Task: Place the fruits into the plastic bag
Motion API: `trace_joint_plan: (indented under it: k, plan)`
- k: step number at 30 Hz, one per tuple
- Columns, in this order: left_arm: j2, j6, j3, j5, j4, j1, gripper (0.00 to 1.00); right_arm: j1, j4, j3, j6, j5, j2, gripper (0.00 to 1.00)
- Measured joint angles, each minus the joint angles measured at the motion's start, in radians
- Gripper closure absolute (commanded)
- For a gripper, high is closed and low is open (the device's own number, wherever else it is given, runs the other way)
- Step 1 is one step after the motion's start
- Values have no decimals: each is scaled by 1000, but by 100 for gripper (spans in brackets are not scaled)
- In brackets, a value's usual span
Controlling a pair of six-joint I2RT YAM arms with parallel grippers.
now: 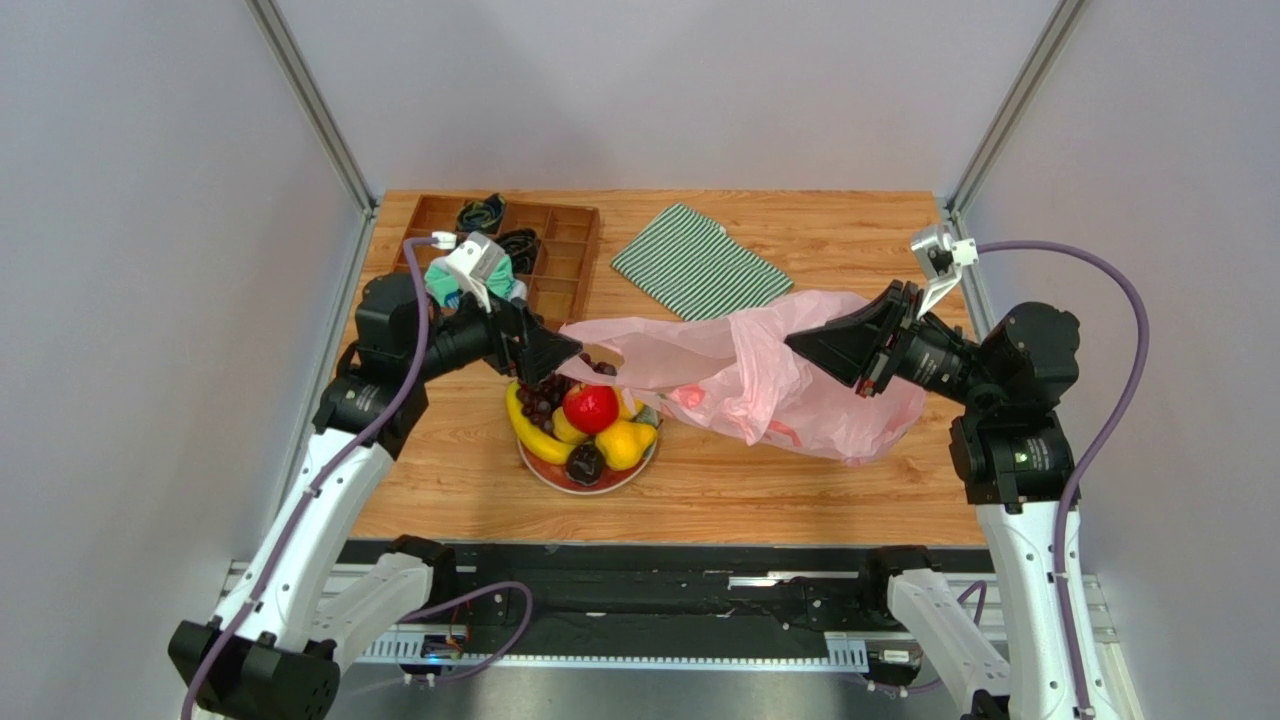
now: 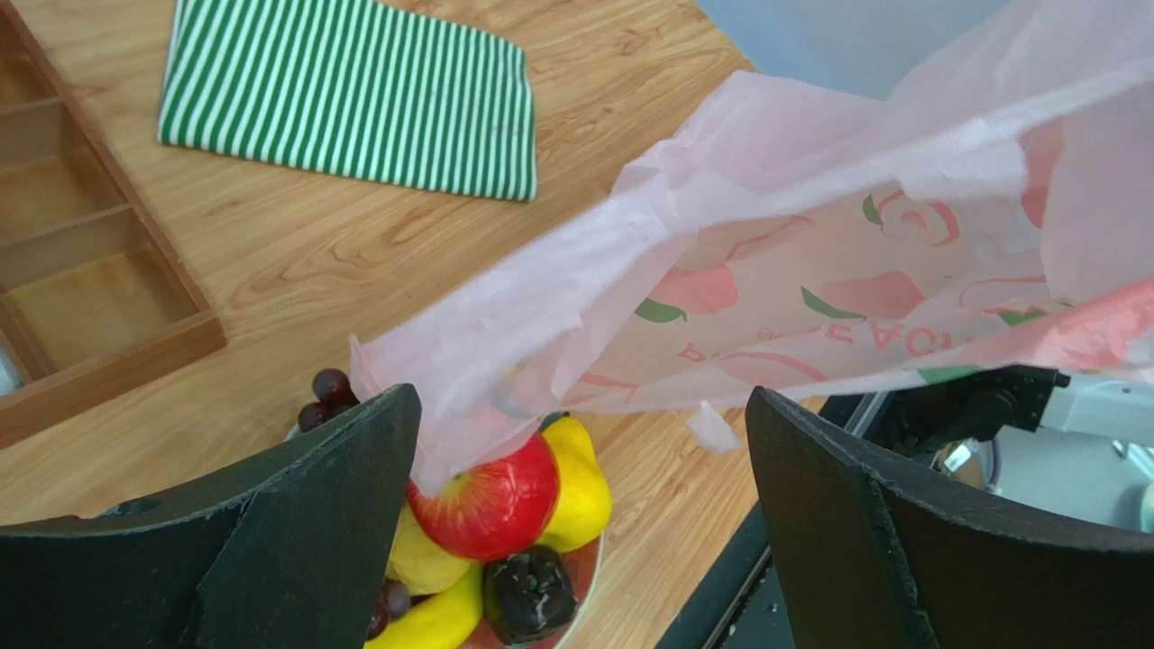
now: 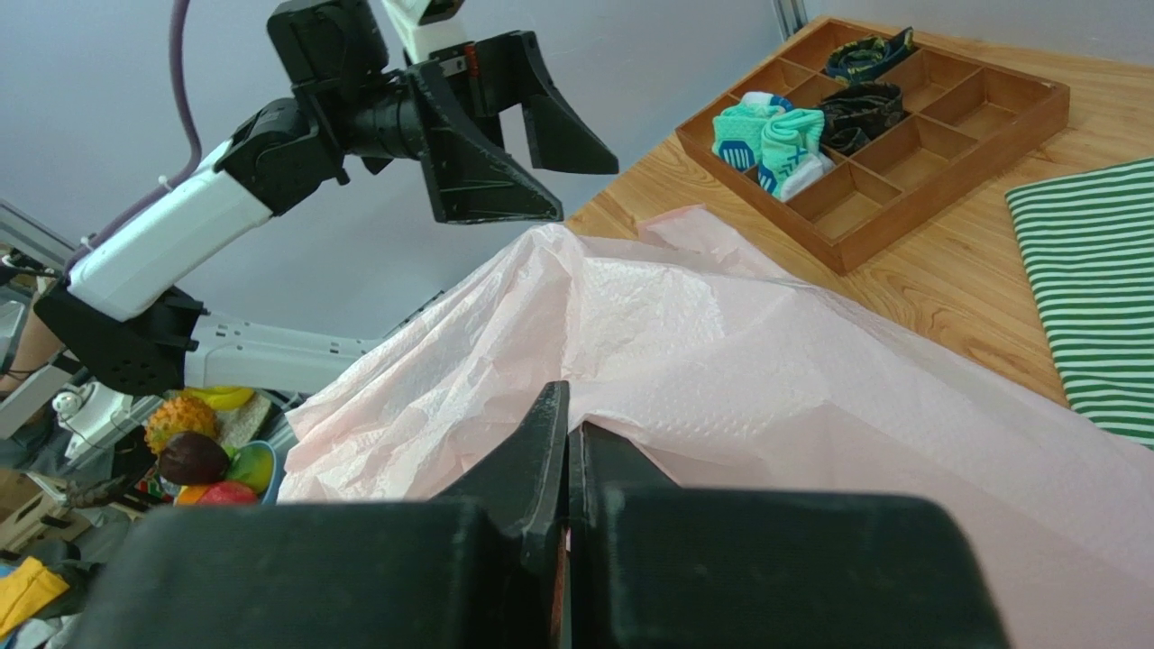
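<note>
- Pink and thin, the bag (image 1: pixel 751 383) hangs in the air over the table (image 1: pixel 451 480) from the middle out toward 3 o'clock. Its left end is raised and hangs just above the plate (image 1: pixel 559 483).
- The right pincer (image 1: pixel 804 342) reaches in from 3 o'clock. Its fingers (image 3: pixel 528 460) are pressed together with a fold of the bag's upper edge nipped between them.
- The left pincer (image 1: pixel 564 353) comes in from 9 o'clock and is spread wide. The bag's loose rim hangs between its fingers (image 2: pixel 312 527), close against one of them, but nothing is gripped.
- The fruits (image 1: pixel 586 428) are heaped on the plate, at about 7 o'clock from the table's middle.
  - The apple (image 1: pixel 591 408) sits on top.
  - The banana (image 1: pixel 531 435) is at its 8 o'clock, and the grapes (image 1: pixel 544 390) are at its 11 o'clock.
  - None can be seen inside the bag; the red marks on the film look like printing.
- The step in hand seems to be opening the bag's mouth. No fruit looks to have been moved yet.
- The next move likely calls for the left pincer to close on the free rim and draw it toward 9 o'clock, away from the right one. That would open a gap above the plate.
- The film is limp and slippery, so a shallow bite may slide off.
- The striped cloth (image 1: pixel 699 263) at 12 o'clock and the wooden tray (image 1: pixel 564 240) at 10 o'clock lie apart from this work.
</note>
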Motion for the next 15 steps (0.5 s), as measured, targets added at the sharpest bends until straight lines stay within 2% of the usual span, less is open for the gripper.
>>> trace_joint_plan:
  k: [5, 8, 15]
  plan:
    - [-85, 20, -28, 2, -10, 0, 1, 0, 31, -3, 28, 0, 11, 100]
    - [-83, 20, -46, 4, -17, 0, 1, 0, 45, -8, 39, 1, 15, 100]
    - [79, 18, -47, -31, -79, 0, 2, 0, 72, -8, 51, 1, 15, 100]
